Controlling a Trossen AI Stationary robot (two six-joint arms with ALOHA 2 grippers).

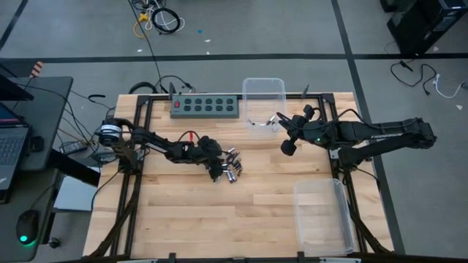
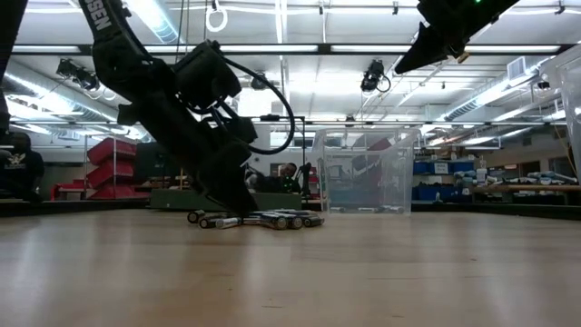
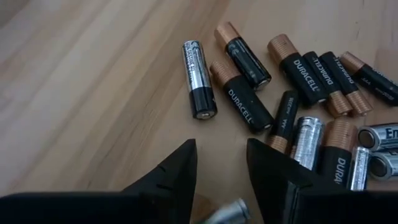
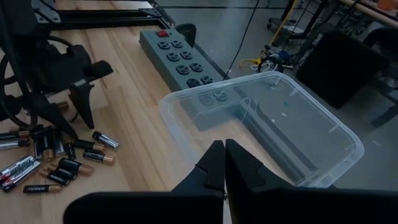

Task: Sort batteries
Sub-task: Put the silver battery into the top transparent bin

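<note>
Batteries [image 1: 232, 165] in loose heap mid table, pointing many ways. One silver-black cell [image 3: 199, 79] lies apart at heap edge, long axis pointing about straight away from L fingers. Left gripper [image 3: 221, 171] low at heap, part open, holding nothing I can see; heap just ahead, bit to side. Left arm way nearer. Right gripper [image 4: 224, 168] shut, empty, up over clear bin [image 4: 273, 118], far from heap.
</note>
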